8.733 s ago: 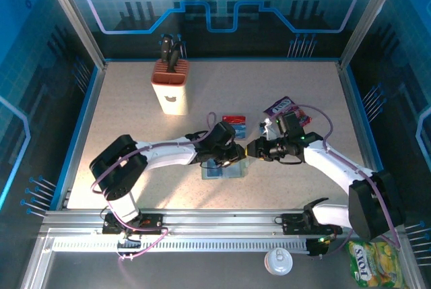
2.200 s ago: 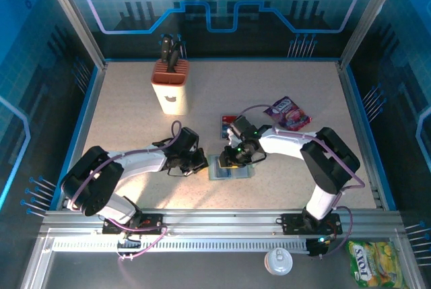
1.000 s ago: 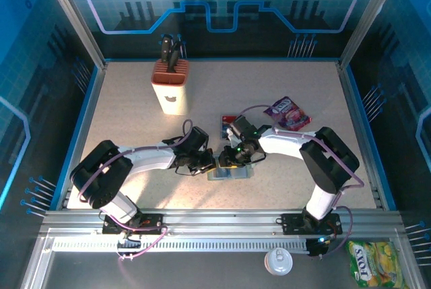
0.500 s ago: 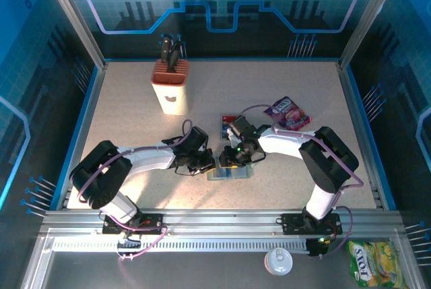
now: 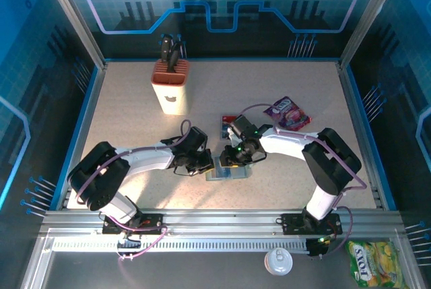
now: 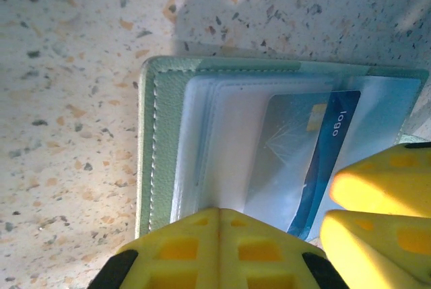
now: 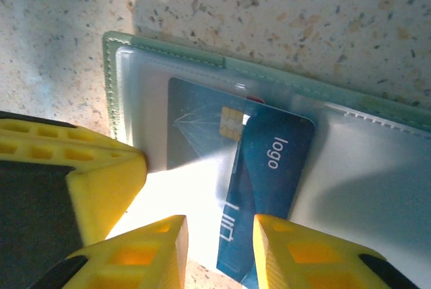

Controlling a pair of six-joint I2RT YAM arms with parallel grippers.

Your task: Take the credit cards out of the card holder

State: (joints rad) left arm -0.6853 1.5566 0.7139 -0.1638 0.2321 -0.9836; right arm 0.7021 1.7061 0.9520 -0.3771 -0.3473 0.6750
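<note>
Speckled table (image 5: 135, 107), open card holder (image 6: 151, 147) sleeving a blue credit card (image 7: 269, 188); closed left gripper (image 6: 219, 238) pins it, right gripper (image 7: 219, 243) parted over the card.

Left white arm (image 5: 145, 157) and right white arm (image 5: 289, 142) reach inward, tips nearly meeting. Left yellow-fingered gripper (image 6: 219, 218) closed; right yellow-fingered gripper (image 7: 219, 227) slightly parted.

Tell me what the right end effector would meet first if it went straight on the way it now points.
Most likely the blue credit card sticking out of the card holder: it lies right ahead of the right end effector.
</note>
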